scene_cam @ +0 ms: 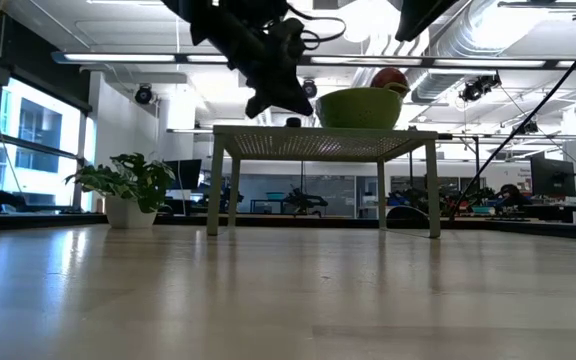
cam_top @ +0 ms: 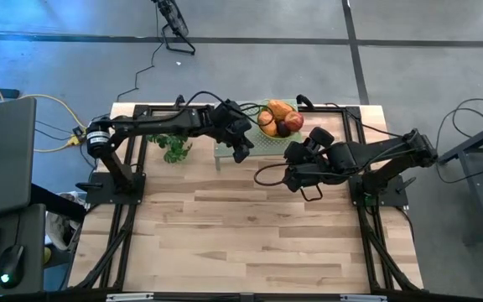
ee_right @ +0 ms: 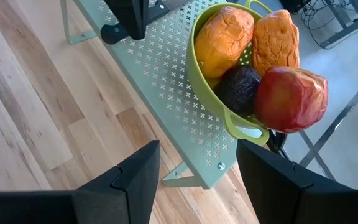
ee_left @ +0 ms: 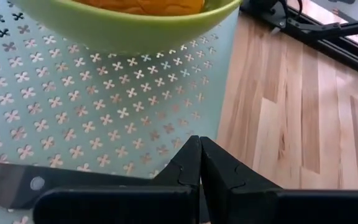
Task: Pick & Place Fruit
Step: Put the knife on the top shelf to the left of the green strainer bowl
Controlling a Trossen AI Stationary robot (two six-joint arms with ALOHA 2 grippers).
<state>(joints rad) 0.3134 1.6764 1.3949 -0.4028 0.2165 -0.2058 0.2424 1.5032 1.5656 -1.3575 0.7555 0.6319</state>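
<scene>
A green bowl (cam_top: 271,126) stands on a pale green perforated stand (cam_top: 262,144) at the table's far side. In it lie two orange oblong pieces (ee_right: 225,37), a dark purple round one (ee_right: 238,87) and a red apple (ee_right: 291,99). The tiny red-orange pieces do not show. My left gripper (ee_left: 201,163) is shut and hovers above the stand's left part, near the bowl (ee_left: 129,28). My right gripper (ee_right: 197,180) is open and hangs off the stand's right near corner, pointing at the bowl (ee_right: 241,127). In the low view the apple (scene_cam: 390,78) tops the bowl.
A black-handled knife (ee_left: 23,185) lies on the stand under my left gripper. A green leafy bunch (cam_top: 174,149) sits on the table left of the stand. Bare wooden tabletop (cam_top: 241,235) stretches toward the near edge. Dark frame rails run along both table sides.
</scene>
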